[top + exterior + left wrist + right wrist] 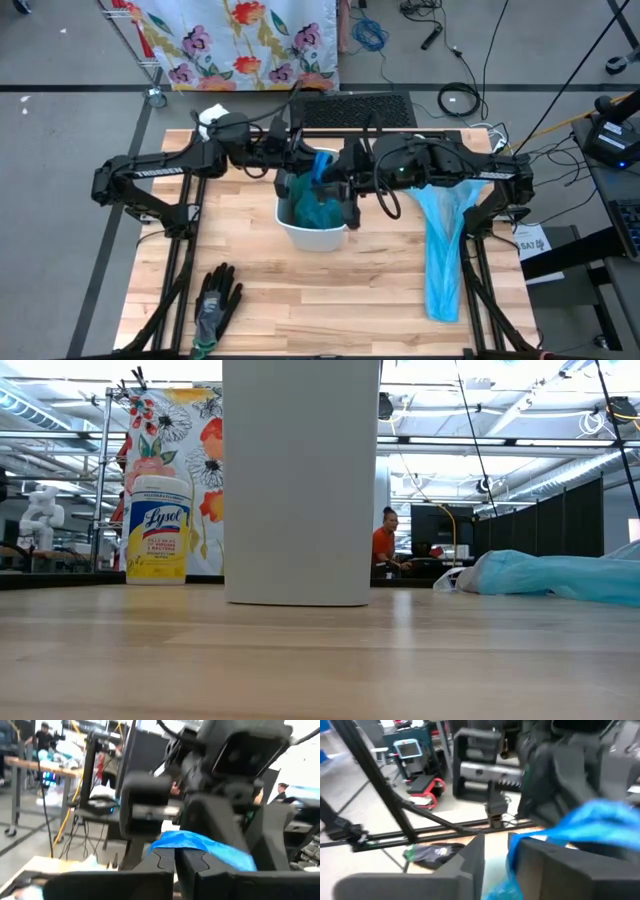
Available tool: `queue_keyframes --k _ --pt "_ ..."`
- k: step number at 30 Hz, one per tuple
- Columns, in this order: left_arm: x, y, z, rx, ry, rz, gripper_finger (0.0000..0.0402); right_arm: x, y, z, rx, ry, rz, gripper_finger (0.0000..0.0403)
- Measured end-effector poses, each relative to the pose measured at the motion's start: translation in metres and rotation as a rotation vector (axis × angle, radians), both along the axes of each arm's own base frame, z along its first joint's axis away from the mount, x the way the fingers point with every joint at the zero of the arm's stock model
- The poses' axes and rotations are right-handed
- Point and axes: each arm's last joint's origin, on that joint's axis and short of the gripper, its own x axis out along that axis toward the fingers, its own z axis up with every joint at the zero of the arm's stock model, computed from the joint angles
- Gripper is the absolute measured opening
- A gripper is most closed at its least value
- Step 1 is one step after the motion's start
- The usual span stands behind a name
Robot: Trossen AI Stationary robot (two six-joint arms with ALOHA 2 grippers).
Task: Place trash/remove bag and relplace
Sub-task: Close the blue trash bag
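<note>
High view: wooden table [300,300] carries white bin [312,232] at centre, lined with blue bag [320,208]. Above the bin, left gripper [177,862] has jaws pressed together, pinching the bag's raised edge. Right gripper [496,851] jaws stand slightly apart, bag film beside one finger.

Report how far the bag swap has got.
Done: nothing certain. In hand: both grippers, left and right, meet over the white bin, the left pinching its blue liner. Left: the spare blue bag lies unused on the table.
</note>
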Motion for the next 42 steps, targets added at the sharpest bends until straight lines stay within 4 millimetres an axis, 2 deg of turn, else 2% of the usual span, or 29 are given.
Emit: queue_keyframes --k 5,9,23,31,42 --pt "-0.002 0.001 0.007 0.011 -0.073 0.006 0.0004 -0.002 0.0 -0.004 0.035 0.049 0.01 0.012" --pt "-0.002 0.002 0.007 0.006 -0.074 0.006 0.0004 -0.007 0.0 -0.004 0.045 0.072 0.009 0.0134" --pt "-0.002 0.001 0.009 0.006 -0.09 0.004 0.0004 -0.034 0.007 0.01 0.061 0.062 0.023 0.0132" --pt "-0.002 0.001 0.009 0.006 -0.088 0.004 0.0004 -0.043 0.004 0.0 0.091 0.194 -0.035 0.0132" --pt "-0.002 0.001 0.009 0.006 -0.09 0.004 0.0004 -0.05 -0.006 -0.008 -0.013 0.258 -0.314 0.0132"
